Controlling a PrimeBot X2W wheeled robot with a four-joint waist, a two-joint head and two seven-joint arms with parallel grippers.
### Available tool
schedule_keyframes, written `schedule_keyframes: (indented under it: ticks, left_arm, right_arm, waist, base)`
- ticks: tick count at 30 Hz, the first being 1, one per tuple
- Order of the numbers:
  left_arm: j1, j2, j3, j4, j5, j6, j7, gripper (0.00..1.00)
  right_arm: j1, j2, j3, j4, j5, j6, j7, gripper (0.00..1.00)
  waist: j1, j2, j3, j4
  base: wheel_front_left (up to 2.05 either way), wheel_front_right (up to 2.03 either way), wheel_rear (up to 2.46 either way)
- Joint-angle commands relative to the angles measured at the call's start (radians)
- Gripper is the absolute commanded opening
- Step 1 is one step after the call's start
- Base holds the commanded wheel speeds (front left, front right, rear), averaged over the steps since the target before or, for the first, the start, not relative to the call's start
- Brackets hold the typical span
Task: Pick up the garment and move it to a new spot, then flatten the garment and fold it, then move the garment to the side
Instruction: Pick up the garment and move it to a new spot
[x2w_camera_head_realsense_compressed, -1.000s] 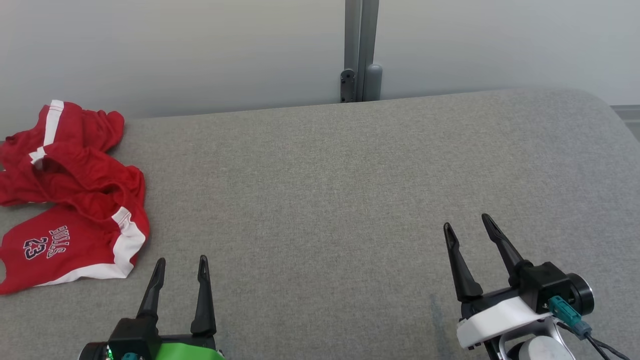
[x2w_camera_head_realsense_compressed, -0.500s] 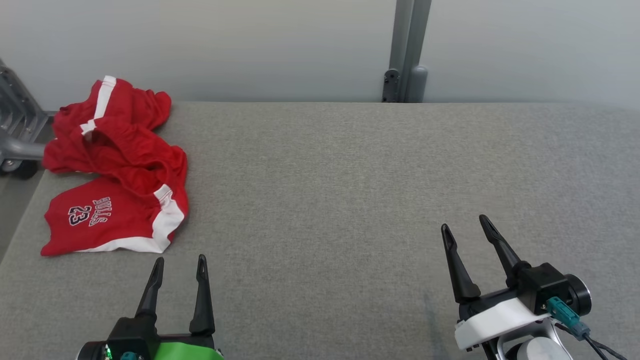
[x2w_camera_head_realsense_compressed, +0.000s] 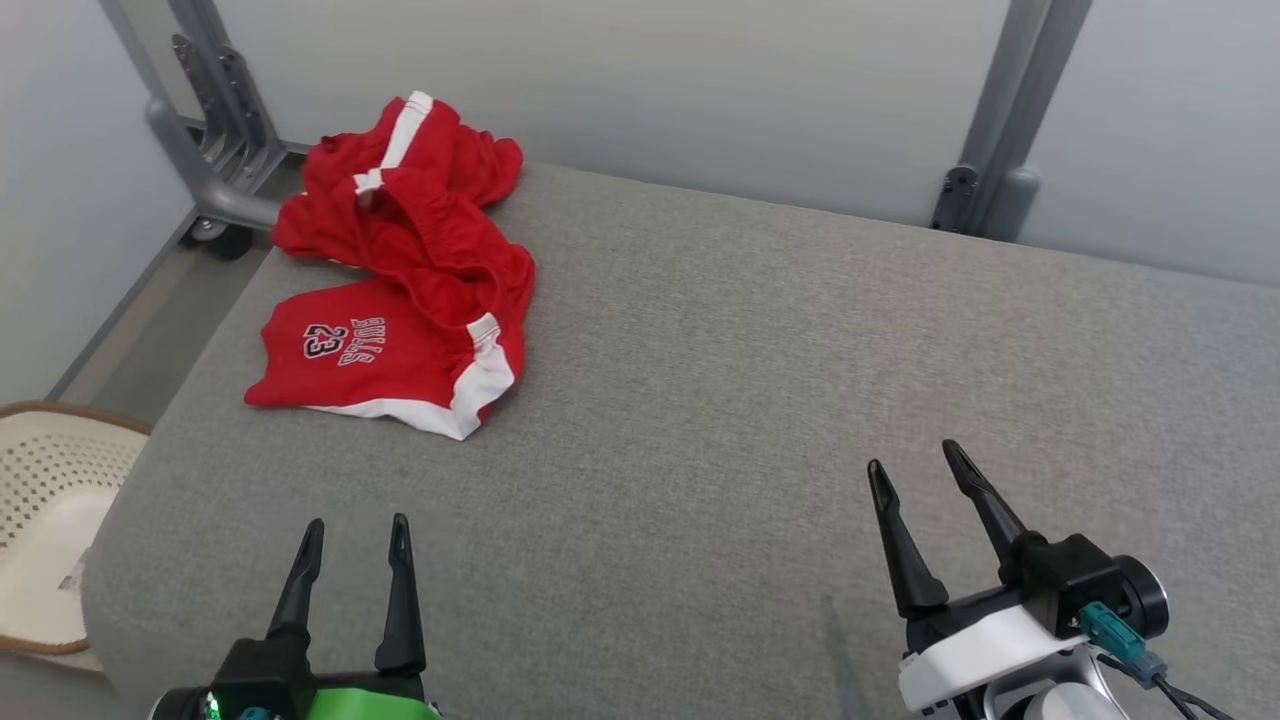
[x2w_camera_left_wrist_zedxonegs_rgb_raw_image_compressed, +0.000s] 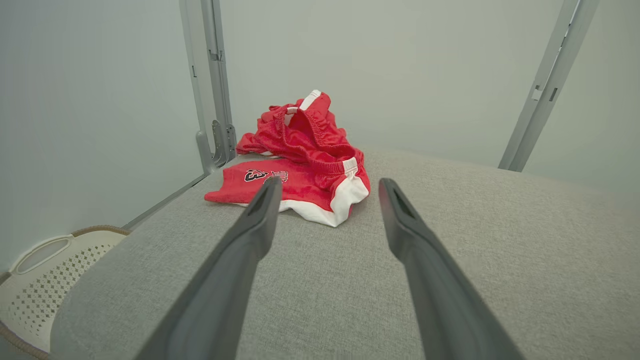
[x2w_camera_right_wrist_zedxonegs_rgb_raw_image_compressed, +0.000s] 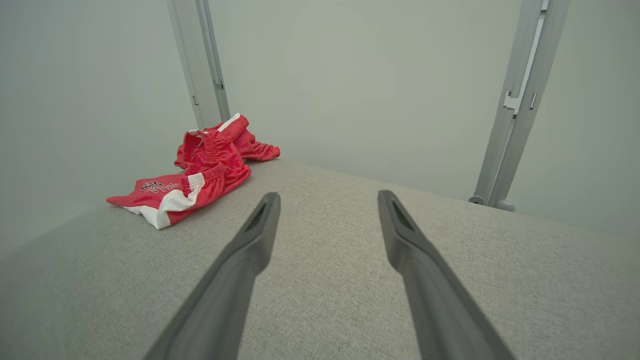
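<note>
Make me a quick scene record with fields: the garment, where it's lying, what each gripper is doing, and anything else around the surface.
garment: red shorts, white trim, Bulls 23 print, crumpled
location: far left corner of the grey padded surface
left gripper: open, empty, near the front edge, apart from the shorts
right gripper: open, empty, above the right part of the surface
nearby: pale perforated basket beyond the surface's left edge
behind: grey metal posts
task stage: shorts not yet picked up
</note>
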Motion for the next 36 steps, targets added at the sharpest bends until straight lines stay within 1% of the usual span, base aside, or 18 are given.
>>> schedule_keyframes:
  ticks: [1, 6, 10, 16, 20, 26, 31, 36]
  left_arm:
    - [0.017, 0.005, 0.002, 0.001, 0.005, -0.004, 0.0, 1.0]
    - [0.018, 0.005, 0.005, -0.001, -0.001, -0.005, 0.0, 1.0]
    - [0.019, 0.005, 0.011, 0.005, -0.011, -0.004, 0.0, 1.0]
    - [0.01, 0.004, 0.022, 0.013, -0.02, 0.0, 0.0, 1.0]
    - [-0.038, 0.017, 0.051, 0.049, -0.018, -0.019, 0.0, 1.0]
    - [-0.189, 0.069, 0.072, 0.154, -0.022, -0.046, 0.016, 1.0]
    - [-0.382, 0.109, 0.087, 0.244, -0.067, -0.076, 0.104, 1.0]
    - [-0.543, 0.141, 0.072, 0.335, -0.124, -0.108, 0.202, 1.0]
  right_arm:
    - [0.001, -0.004, 0.002, 0.003, 0.006, 0.0, -0.003, 1.0]
    - [-0.013, -0.004, 0.018, 0.003, 0.005, 0.0, -0.003, 1.0]
    - [-0.017, -0.004, 0.028, 0.005, 0.004, 0.0, -0.003, 1.0]
    - [-0.031, -0.004, 0.029, 0.006, -0.004, 0.0, -0.003, 1.0]
    - [-0.043, -0.004, 0.013, 0.001, -0.018, 0.0, -0.003, 1.0]
    - [-0.069, -0.004, -0.008, -0.009, -0.036, 0.0, -0.003, 1.0]
    - [-0.103, -0.004, -0.019, -0.02, -0.057, 0.0, -0.003, 1.0]
    - [-0.146, -0.004, -0.027, -0.04, -0.071, 0.0, -0.003, 1.0]
  waist:
    - [0.0, 0.0, -0.002, 0.078]
    - [0.0, 0.0, 0.007, 0.114]
    - [0.0, 0.0, 0.017, 0.121]
    - [0.0, 0.0, 0.043, 0.094]
    - [0.0, 0.0, 0.075, 0.061]
    - [0.0, 0.0, 0.134, 0.004]
    - [0.0, 0.0, 0.202, -0.051]
    - [0.0, 0.0, 0.286, -0.107]
  base:
    - [0.0, 0.0, 0.0]
    - [0.0, 0.0, 0.0]
    - [0.0, 0.0, 0.0]
    - [0.0, 0.0, 0.0]
    - [0.0, 0.0, 0.0]
    - [0.0, 0.0, 0.0]
    - [0.0, 0.0, 0.0]
    - [0.0, 0.0, 0.0]
